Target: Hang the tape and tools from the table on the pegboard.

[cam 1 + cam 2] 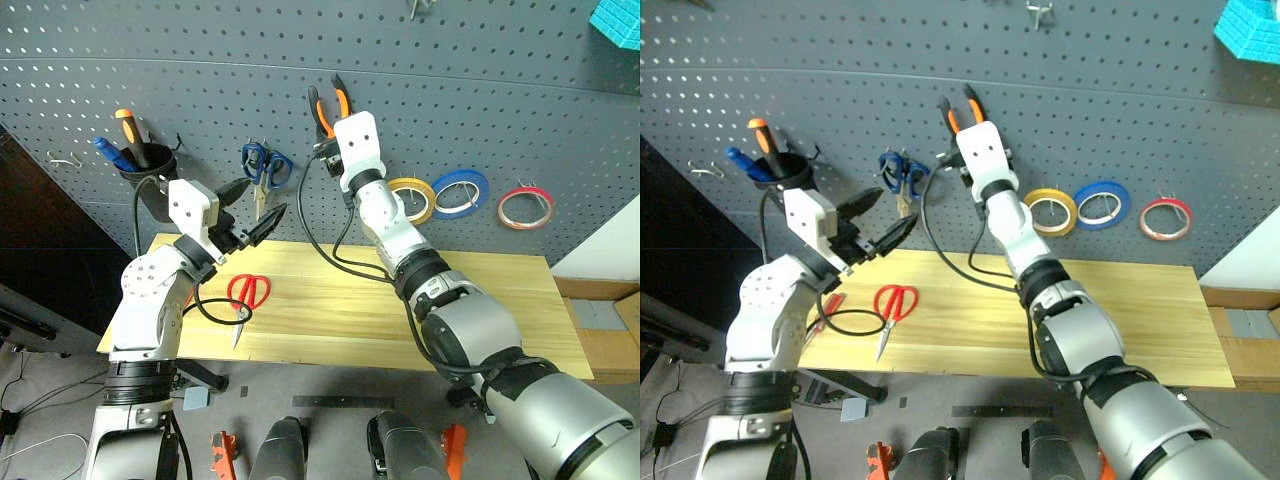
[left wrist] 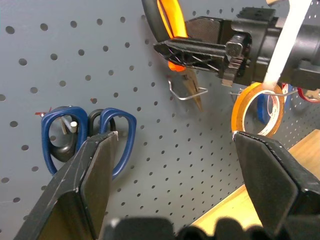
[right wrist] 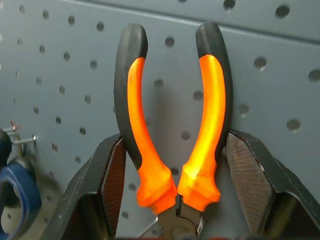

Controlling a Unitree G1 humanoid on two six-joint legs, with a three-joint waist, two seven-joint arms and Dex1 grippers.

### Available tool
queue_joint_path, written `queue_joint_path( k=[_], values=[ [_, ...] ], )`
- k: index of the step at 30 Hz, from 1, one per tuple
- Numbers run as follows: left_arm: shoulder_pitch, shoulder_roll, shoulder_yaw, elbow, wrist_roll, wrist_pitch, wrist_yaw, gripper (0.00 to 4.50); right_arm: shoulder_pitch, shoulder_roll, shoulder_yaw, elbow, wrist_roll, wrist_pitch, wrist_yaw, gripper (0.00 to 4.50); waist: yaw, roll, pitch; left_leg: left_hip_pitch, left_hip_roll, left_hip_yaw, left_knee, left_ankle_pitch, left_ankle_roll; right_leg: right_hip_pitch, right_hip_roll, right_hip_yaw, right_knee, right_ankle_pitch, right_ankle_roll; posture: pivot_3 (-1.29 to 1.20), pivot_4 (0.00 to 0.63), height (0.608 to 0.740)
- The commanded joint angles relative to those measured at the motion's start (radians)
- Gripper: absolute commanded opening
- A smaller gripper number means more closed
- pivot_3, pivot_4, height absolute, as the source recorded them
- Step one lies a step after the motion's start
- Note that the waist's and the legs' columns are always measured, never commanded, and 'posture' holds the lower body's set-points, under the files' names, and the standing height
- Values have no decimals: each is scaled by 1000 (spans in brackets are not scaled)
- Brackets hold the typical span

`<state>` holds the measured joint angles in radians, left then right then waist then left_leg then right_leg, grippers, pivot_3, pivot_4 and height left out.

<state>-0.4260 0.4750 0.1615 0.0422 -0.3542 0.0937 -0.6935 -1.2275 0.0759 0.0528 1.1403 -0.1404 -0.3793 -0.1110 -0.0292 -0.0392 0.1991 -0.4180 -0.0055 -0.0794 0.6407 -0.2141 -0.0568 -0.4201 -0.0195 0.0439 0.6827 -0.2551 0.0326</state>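
The right gripper [image 1: 322, 128] is closed on the pliers [image 3: 172, 135], its two black fingers pressing the outer sides of the orange-and-black handles, which point upward against the pegboard [image 1: 450, 90]. In the left wrist view the pliers' metal nose hangs just at a wire hook [image 2: 187, 92] on the board; whether it touches the hook cannot be told.

The left gripper [image 1: 258, 212] hangs over the left end of the table [image 1: 480, 310] with its fingers spread wide and nothing between them, pointing toward the board.

On the pegboard, the yellow tape [image 1: 412, 198] already hangs just right of the right arm, beside a blue roll [image 1: 459, 193] and, farther right, a red roll [image 1: 525, 208]. Blue-handled scissors [image 1: 264, 168] hang on a hook to the left of the pliers. Farther left, a black cup [image 1: 150, 175] mounted on the board holds an orange-handled screwdriver [image 1: 128, 128] and a blue-handled tool [image 1: 112, 153].

The red-handled scissors [image 1: 247, 296] lie flat on the wooden tabletop below the left gripper, blades pointing toward the near edge. In the right eye view, a red object [image 1: 832, 301] shows on the table beside the left arm, mostly hidden, so what it is cannot be told.
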Motion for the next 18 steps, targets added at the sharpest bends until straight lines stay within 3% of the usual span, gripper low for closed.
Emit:
queue_joint_path(
  k=[1,3,4,8,14,18],
  values=[
    [-21,-1,2,-4,7,-37,0,3976,2,-8,-3,-6,-12,64,-41,2527,0,0,0,0,0,0,0,0,0,0,0,0,0,0,0,81,151,740],
    [-23,-2,0,2,11,-41,1,3976,8,-9,1,-5,-15,114,-51,2527,0,0,0,0,0,0,0,0,0,0,0,0,0,0,0,76,150,740],
    [-24,-3,-1,5,11,-41,1,3976,15,-7,2,-9,-15,138,-53,3243,0,0,0,0,0,0,0,0,0,0,0,0,1,0,0,76,150,740],
    [-29,-8,-4,21,13,-44,5,3976,47,-3,9,-38,-24,208,-54,4460,0,0,0,5,0,-1,1,1,0,6,0,-1,0,0,0,56,153,740],
    [-21,-25,-7,33,24,-18,37,3976,125,6,38,-159,-47,340,-26,4460,-2,1,1,11,0,-1,1,1,1,12,1,0,-1,0,0,35,162,740],
    [28,-29,-12,16,72,56,120,3976,259,20,75,-405,-34,518,69,4460,-4,1,1,11,0,-1,-4,1,1,11,1,0,-2,0,0,30,169,740]
  ],
)
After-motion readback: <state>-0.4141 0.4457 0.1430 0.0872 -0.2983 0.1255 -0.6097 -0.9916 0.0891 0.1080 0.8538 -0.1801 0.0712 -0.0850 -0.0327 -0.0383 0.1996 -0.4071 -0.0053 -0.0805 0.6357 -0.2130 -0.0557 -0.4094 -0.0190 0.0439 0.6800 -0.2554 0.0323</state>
